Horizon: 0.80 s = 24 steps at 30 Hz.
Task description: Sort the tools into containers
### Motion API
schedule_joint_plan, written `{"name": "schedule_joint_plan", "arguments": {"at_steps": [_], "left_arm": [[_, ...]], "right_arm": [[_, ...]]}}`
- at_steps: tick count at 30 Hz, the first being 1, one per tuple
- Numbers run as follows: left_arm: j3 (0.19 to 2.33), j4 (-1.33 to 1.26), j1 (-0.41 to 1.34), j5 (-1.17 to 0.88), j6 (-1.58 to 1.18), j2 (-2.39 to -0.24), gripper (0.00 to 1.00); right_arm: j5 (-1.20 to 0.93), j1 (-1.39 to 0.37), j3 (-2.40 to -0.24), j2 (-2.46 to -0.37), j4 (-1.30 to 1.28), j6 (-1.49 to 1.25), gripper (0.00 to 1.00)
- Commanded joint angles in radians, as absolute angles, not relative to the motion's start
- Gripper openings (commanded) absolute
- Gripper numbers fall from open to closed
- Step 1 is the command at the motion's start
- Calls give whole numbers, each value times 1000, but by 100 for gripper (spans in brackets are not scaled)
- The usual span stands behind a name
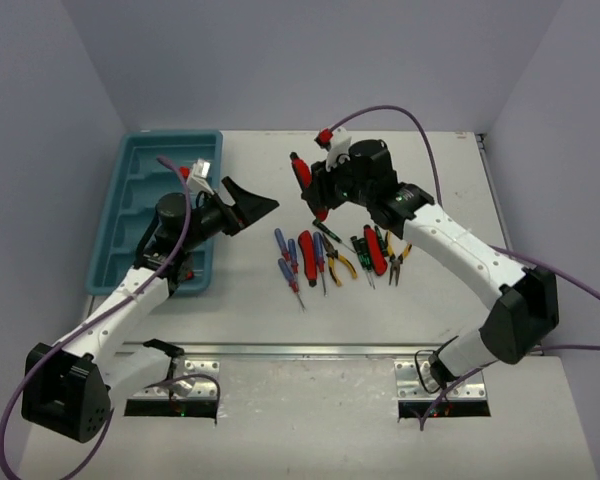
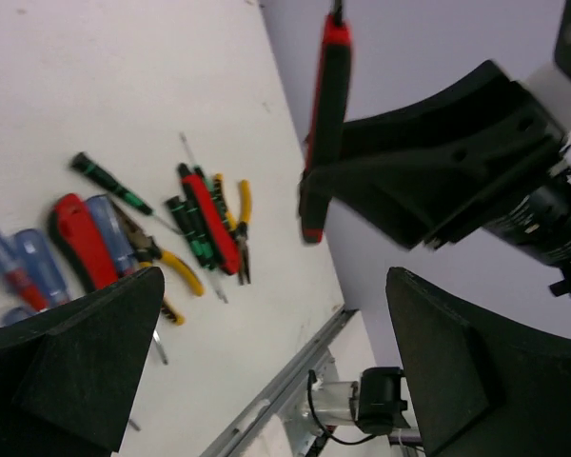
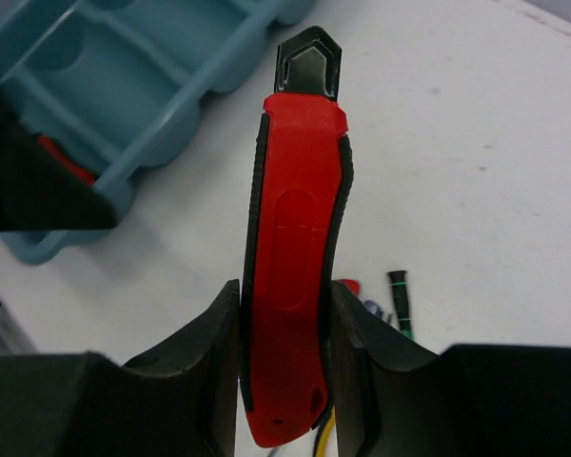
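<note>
Metal rail edges the near side of our white table; beyond it the loose tools lie clustered mid-table. Our left gripper gapes wide, holding nothing, just right of the teal tray at the far left. Our right gripper clamps a red-handled knife aloft, above the table behind the cluster. Plain pale grey walls close in on three sides.

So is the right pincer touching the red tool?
Touching. The right wrist view shows the right pincer clamping the red tool, fingers pressed against both sides.
</note>
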<state>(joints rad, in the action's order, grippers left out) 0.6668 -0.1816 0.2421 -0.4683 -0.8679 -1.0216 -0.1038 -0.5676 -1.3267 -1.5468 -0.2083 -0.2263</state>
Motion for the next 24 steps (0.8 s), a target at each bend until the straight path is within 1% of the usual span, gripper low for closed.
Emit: {"name": "schedule_joint_plan", "arguments": {"at_steps": [1, 3, 7, 12, 15, 16, 17, 19, 20, 21, 22, 23, 24], "left_arm": [[728, -420, 377, -381, -941, -1041, 100], [731, -409, 420, -305, -937, -1057, 98], [730, -363, 458, -240, -938, -1076, 91], [755, -295, 496, -203, -940, -1114, 73], [762, -262, 508, -190, -934, -1120, 68], [761, -261, 509, -189, -934, -1120, 63], [762, -261, 511, -187, -934, -1118, 47], [764, -269, 512, -194, -934, -1118, 28], [765, -273, 512, -195, -934, -1117, 13], [767, -269, 513, -188, -934, -1116, 4], [773, -251, 514, -170, -931, -1114, 0], [788, -197, 514, -125, -923, -1110, 0], [805, -133, 513, -72, -915, -1107, 0]], "right_arm": [[-269, -634, -1185, -1465, -83, -191, 0], [-273, -664, -1154, -1410, -57, -220, 0], [-311, -688, -1148, -1393, -57, -255, 0], [-319, -715, -1158, -1399, -50, -265, 0], [-318, -717, -1162, -1403, -42, -273, 0], [-321, -716, -1164, -1404, -40, -276, 0], [-326, -718, -1163, -1404, -36, -280, 0], [-344, -718, -1160, -1406, -28, -289, 0], [-349, -718, -1156, -1406, -19, -299, 0], [-354, -718, -1154, -1407, -14, -305, 0], [-354, -718, -1154, -1409, -14, -309, 2], [-341, -718, -1155, -1411, -22, -314, 14], [-321, -718, -1155, -1411, -23, -314, 30]]}}
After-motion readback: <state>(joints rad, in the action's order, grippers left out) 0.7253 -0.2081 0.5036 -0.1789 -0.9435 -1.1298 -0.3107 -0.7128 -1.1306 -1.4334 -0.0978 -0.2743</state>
